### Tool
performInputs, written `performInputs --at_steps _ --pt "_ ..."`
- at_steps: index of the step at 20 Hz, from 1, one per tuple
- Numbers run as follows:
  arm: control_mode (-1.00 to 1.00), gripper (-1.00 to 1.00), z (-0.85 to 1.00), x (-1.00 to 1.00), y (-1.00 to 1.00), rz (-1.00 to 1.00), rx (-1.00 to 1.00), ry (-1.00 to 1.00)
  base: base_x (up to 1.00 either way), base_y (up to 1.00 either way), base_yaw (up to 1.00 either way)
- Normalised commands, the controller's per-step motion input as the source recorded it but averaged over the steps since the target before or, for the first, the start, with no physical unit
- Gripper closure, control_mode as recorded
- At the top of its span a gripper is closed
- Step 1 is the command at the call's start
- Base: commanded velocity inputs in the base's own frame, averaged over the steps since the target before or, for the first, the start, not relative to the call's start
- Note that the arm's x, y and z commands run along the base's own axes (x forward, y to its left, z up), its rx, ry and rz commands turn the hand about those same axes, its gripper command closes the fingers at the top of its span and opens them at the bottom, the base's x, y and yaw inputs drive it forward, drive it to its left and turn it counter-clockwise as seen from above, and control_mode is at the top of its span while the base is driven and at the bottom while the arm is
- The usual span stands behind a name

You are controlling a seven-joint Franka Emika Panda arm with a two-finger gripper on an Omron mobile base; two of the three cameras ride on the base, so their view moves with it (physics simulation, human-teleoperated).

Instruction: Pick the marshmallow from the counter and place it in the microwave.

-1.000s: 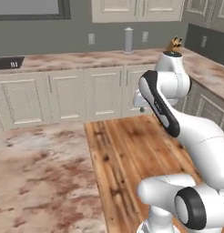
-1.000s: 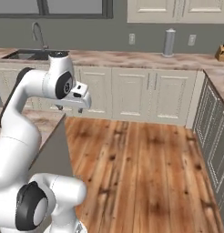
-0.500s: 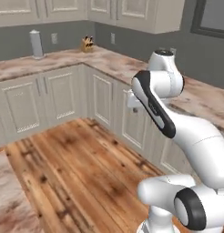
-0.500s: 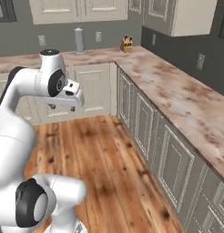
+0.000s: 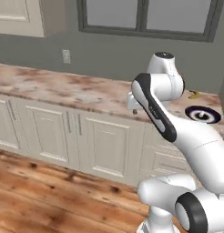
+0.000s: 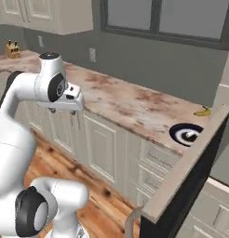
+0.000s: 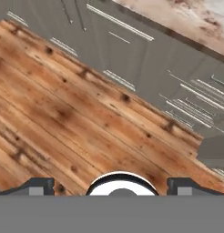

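The counter (image 5: 82, 93) (image 6: 130, 104) runs across both base views over cream drawer fronts. My gripper (image 6: 66, 115) (image 5: 133, 109) hangs in front of the counter's edge, pointing down at the floor. In the hand view its fingertips (image 7: 38, 185) stand far apart and the gripper (image 7: 111, 186) is open with nothing between them, over wooden floor. A dark door (image 6: 191, 186) with a cream edge juts out open at the right; it seems to be the microwave's. The marshmallow is in the dark-blue-and-white bowl.
A dark-blue-and-white bowl (image 5: 202, 114) (image 6: 188, 134) and a yellow banana (image 5: 192, 94) (image 6: 203, 112) lie on the counter's right part. A knife block (image 6: 13, 48) stands far left. A window spans the grey wall above. Wooden floor (image 7: 63, 118) lies before the drawers.
The whole scene has swung: the base has moved, and a window wall with the bowl, banana and open dark door has come into view. The arm keeps its pose.
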Motion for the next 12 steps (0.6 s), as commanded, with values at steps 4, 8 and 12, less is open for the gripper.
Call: performInputs --at_steps 4,8,12 --pt "1.0 -1.0 0.0 0.0 0.0 0.0 0.0 0.0 0.14 0.0 -0.86" --pt "1.0 -1.0 0.0 0.0 0.0 0.0 0.0 0.0 0.28 0.0 -0.81" --pt "1.0 -1.0 0.0 0.0 0.0 0.0 0.0 0.0 0.61 0.0 -0.7"
